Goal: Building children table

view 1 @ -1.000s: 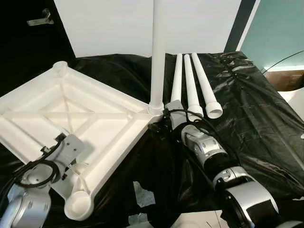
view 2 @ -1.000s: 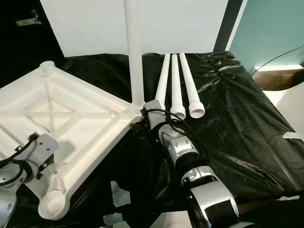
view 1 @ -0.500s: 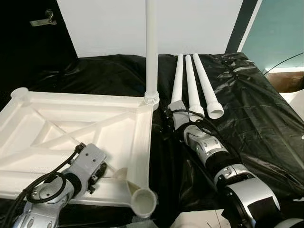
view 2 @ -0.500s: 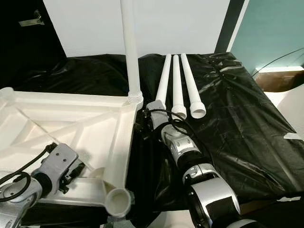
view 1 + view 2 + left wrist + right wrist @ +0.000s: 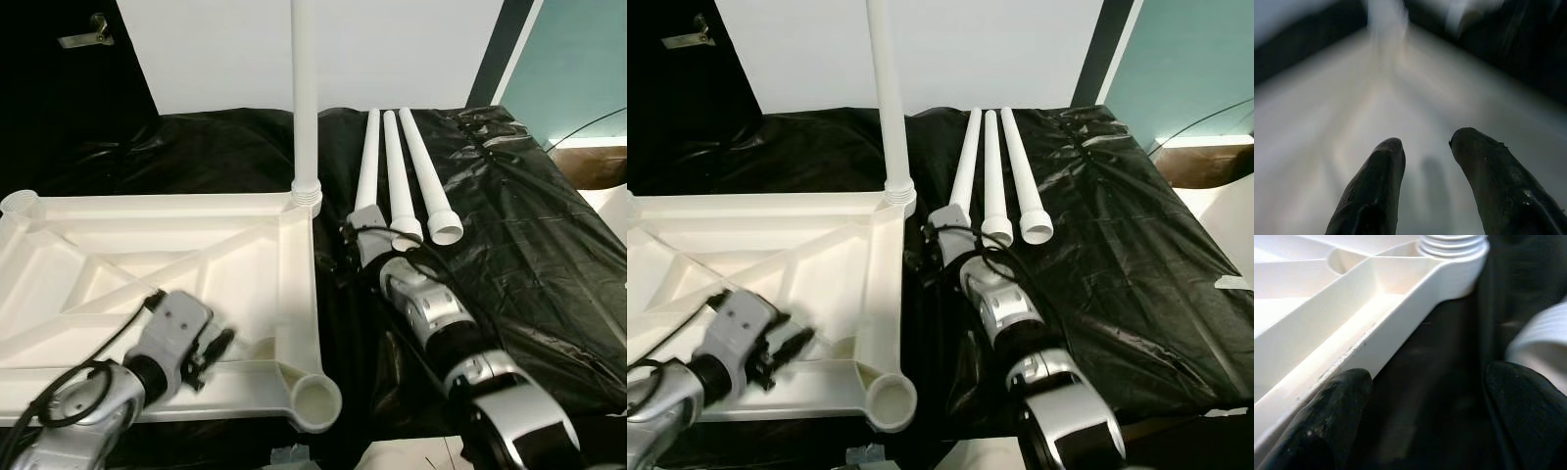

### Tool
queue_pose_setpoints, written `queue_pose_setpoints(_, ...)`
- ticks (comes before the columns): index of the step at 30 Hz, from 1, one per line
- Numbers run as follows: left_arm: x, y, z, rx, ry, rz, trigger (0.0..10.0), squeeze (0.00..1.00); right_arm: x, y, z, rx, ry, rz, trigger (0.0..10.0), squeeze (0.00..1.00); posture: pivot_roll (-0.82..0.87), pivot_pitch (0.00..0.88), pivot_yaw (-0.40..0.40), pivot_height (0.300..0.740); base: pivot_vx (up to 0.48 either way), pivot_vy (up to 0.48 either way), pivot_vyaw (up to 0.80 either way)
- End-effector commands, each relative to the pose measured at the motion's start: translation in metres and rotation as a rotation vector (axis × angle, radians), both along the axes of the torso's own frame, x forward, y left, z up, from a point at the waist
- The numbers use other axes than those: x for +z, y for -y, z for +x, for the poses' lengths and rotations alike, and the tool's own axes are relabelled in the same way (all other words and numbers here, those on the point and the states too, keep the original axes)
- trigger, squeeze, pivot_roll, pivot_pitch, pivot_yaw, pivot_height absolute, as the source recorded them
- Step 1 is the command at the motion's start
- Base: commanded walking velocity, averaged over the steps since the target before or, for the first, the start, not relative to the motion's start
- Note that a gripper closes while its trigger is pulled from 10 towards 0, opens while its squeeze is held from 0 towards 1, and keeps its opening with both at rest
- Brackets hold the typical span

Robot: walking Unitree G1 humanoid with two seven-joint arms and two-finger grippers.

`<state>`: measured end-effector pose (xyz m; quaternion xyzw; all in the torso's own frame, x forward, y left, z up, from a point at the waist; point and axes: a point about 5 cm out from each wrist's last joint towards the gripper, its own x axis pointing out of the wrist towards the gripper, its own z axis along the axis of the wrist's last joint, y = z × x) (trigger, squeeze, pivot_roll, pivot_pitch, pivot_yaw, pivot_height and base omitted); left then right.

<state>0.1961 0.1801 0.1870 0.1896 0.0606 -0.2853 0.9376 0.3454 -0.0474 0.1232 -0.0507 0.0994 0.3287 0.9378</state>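
Both tools parted: left tool point(image 5: 1422, 171) over blurred tabletop point(image 5: 118, 264), right tool point(image 5: 1420, 421) beside its edge.

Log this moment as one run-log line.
tabletop upside down, one leg upright in far corner | three loose legs on black sheet | left gripper over tabletop, open | right gripper beside tabletop edge, open

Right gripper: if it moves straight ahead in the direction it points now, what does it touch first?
Probably the threaded corner socket of the white table top, where the upright leg stands. The right gripper points along the frame's edge over black sheet; depth is uncertain.
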Motion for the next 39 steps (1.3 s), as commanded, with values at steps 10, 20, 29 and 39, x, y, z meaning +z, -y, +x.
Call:
queue_pose_setpoints(10, 0.000, 0.009, -0.028, -0.280, -0.103, -0.174, 10.0, 0.00, 0.005, -0.003, -0.022, 0.118, 0.033, -0.016, 10.0, 0.00, 0.18, 0.043, -0.027, 0.740, 0.000, 0.000, 0.00)
queue_pose_setpoints(20, -0.013, 0.019, -0.065, -0.489, -0.230, -0.168, 10.0, 0.00, 0.025, 0.032, -0.015, 0.023, 0.105, -0.060, 10.0, 0.00, 0.18, 0.046, -0.034, 0.740, 0.000, 0.000, 0.00)
queue_pose_setpoints(29, -0.030, 0.008, -0.083, -0.489, -0.384, -0.107, 10.0, 0.00, 0.035, 0.051, -0.005, -0.033, 0.131, -0.087, 10.0, 0.00, 0.19, 0.052, -0.035, 0.740, 0.000, 0.000, 0.00)
queue_pose_setpoints(39, -0.039, -0.008, -0.102, -0.496, -0.498, -0.055, 10.0, 0.00, 0.038, 0.055, -0.003, -0.047, 0.132, -0.097, 10.0, 0.00, 0.20, 0.059, -0.029, 0.740, 0.000, 0.000, 0.00)
